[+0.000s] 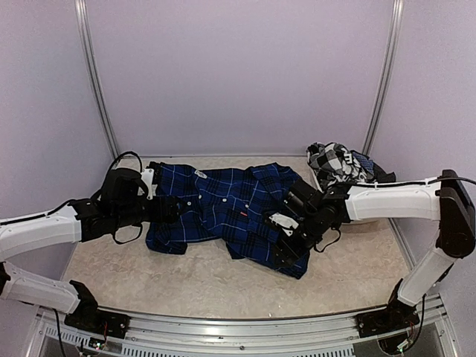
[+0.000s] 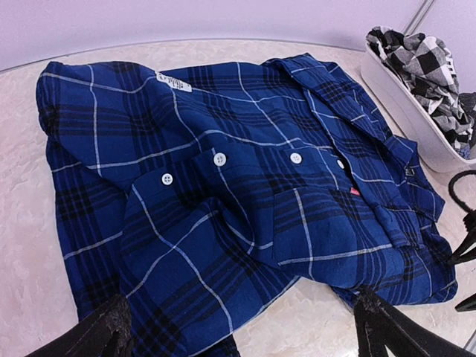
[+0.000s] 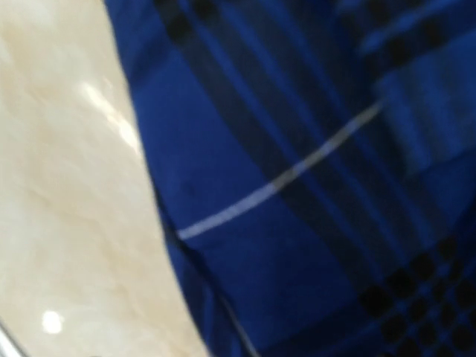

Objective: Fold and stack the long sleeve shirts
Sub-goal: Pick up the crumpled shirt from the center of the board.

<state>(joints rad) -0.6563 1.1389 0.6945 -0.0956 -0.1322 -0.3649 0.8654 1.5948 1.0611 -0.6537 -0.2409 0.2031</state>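
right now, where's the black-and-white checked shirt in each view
top external: checked shirt bundled far right, at the back of the table.
left wrist: top right corner, heaped in the white tub.
right wrist: not in it; only blue plaid shirt and table.
shared landmark: the blue plaid shirt, in all three views.

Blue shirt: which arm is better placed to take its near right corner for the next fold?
Right, probably. The right fingers are over that corner of the blue shirt, its edge close in the wrist view. The left fingers stand open at the opposite end.
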